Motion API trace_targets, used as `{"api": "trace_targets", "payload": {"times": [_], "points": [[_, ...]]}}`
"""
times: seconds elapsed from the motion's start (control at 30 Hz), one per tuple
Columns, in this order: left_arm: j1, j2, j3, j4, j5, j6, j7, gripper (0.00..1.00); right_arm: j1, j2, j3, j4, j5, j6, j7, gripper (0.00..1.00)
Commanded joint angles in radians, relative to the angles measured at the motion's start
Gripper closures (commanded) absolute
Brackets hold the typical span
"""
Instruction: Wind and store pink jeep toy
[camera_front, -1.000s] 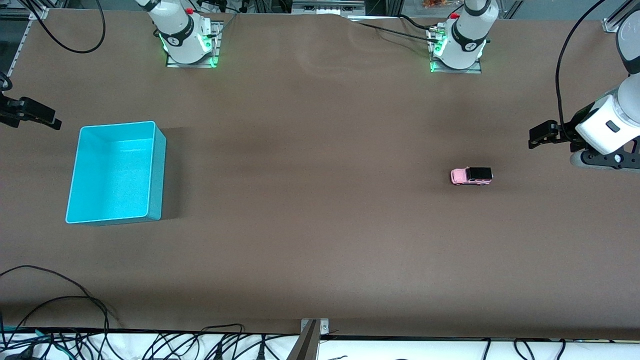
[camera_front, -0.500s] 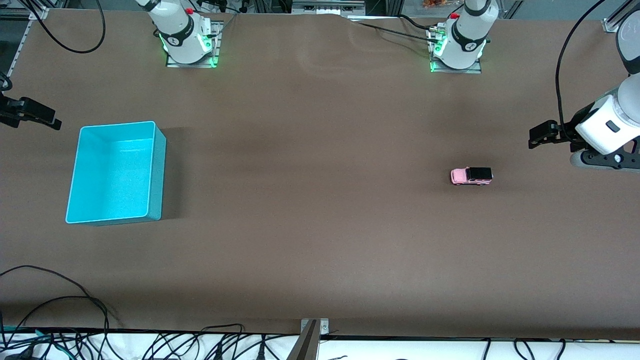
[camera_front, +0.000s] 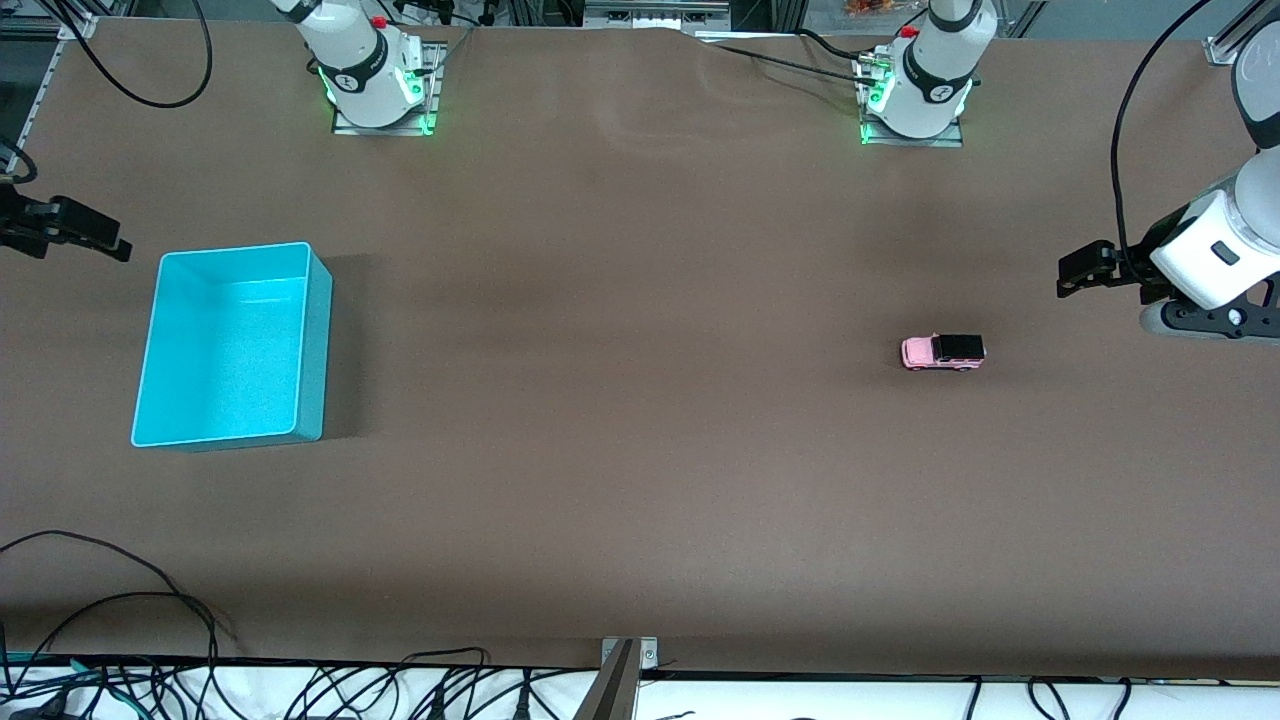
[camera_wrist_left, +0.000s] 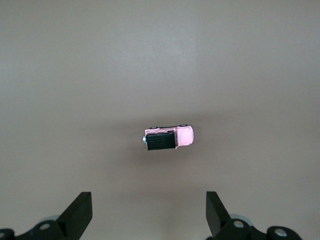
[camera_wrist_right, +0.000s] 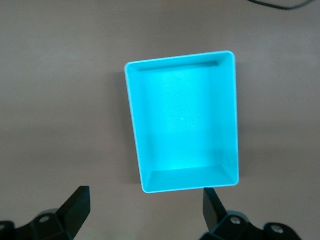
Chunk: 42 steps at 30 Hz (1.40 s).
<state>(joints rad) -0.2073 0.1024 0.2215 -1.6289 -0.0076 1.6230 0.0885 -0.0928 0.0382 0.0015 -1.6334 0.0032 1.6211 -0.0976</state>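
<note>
The pink jeep toy (camera_front: 943, 352), pink-bodied with a black roof, stands on its wheels on the brown table toward the left arm's end. My left gripper (camera_front: 1078, 270) hangs in the air over that end of the table, apart from the jeep. In the left wrist view the jeep (camera_wrist_left: 168, 138) lies ahead of the left gripper (camera_wrist_left: 149, 197), which is open and empty. My right gripper (camera_front: 95, 238) hangs over the right arm's end, beside the turquoise bin (camera_front: 317, 350). It (camera_wrist_right: 146, 192) is also open and empty, with the empty bin (camera_wrist_right: 131, 115) just ahead of it.
The two arm bases (camera_front: 375, 75) (camera_front: 915, 90) stand at the table's edge farthest from the front camera. Loose black cables (camera_front: 110, 600) and a metal bracket (camera_front: 628, 650) lie along the nearest edge. A wide stretch of brown table separates the bin and the jeep.
My right gripper has drifted slightly toward the bin. The left gripper, the jeep and the bin have stayed where they were.
</note>
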Motion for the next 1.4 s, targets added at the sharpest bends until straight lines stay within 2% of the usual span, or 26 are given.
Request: {"api": "trace_targets", "payload": {"times": [0.0, 1.37], "points": [[0.002, -0.006, -0.002, -0.006, 0.017, -0.008, 0.008, 0.00, 0.030, 0.017, 0.000, 0.017, 0.008, 0.014, -0.002, 0.00], [0.000, 0.011, -0.002, 0.003, 0.017, -0.008, -0.033, 0.00, 0.034, 0.025, 0.003, 0.015, 0.009, 0.010, -0.002, 0.00]]}}
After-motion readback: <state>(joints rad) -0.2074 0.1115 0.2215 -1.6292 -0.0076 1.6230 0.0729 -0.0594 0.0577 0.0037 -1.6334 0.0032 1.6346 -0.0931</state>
